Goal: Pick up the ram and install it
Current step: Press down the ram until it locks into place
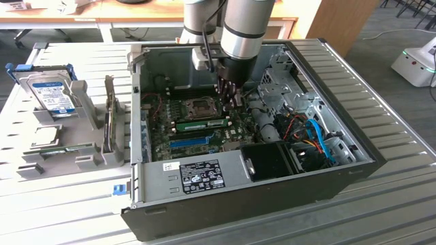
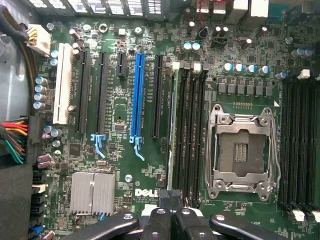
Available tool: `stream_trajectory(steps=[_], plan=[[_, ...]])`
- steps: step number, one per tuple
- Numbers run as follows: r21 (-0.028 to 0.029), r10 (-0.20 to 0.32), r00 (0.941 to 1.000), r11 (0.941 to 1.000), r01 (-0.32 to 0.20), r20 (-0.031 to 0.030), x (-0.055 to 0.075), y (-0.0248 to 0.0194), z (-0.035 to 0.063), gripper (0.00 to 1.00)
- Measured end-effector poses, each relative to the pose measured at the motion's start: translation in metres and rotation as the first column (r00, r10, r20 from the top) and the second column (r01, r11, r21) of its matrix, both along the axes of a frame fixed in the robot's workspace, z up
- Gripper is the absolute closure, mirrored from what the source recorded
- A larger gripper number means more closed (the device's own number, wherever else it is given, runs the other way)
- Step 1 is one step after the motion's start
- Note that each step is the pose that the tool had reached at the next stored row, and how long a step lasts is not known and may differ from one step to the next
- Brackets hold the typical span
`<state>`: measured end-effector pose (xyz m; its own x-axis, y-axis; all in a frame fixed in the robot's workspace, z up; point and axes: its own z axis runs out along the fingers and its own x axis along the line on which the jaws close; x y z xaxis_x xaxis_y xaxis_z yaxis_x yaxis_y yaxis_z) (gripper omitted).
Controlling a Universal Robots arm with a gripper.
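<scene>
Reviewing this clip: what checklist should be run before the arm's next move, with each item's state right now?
1. Pincer shut: ok.
2. Ram out of the parts stand and on the motherboard, on edge along the black memory slots: ok.
3. Ram pressed fully down with its end latches closed: cannot tell.
4. Pincer tips over the ram's end, in line with it: ok; whether they touch it: cannot tell.
5. CPU socket beside the slots clear of stray parts: ok.
6. Blue expansion slot unoccupied, ram not placed there by mistake: ok.
</scene>
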<state>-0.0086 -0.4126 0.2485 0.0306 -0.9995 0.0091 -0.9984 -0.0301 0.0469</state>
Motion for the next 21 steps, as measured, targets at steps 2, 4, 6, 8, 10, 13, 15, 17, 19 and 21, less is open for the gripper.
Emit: stream_trajectory(steps=[2,4,6,8,10,13,15,17,19,21], plan=[[0.0,-0.001,1.0,1.0,0.001,0.0,0.0,0.0,0.0,0.9],[0.0001,-0.001,1.0,1.0,0.001,0.0,0.0,0.0,0.0,0.9],[0.0001,-0.001,1.0,1.0,0.001,0.0,0.0007,0.0,0.0,0.9],[0.0001,-0.001,1.0,1.0,0.001,0.0,0.0026,0.0,-0.0003,0.9],[0.0001,-0.001,1.0,1.0,0.001,0.0,0.0049,0.0,-0.0006,0.9],[0.0,-0.001,1.0,1.0,0.001,0.0,0.0058,0.0,-0.0008,0.9],[-0.0001,-0.002,1.0,1.0,0.002,-0.0001,0.0057,0.0,-0.0008,0.9],[0.0005,-0.001,1.0,1.0,0.001,0.0002,0.0058,0.0001,-0.0023,0.9],[0.0002,-0.001,1.0,1.0,0.001,0.0005,0.0058,0.0,-0.0043,0.9],[0.0001,-0.001,1.0,1.0,0.001,0.0007,0.0058,0.0,-0.0063,0.9]])
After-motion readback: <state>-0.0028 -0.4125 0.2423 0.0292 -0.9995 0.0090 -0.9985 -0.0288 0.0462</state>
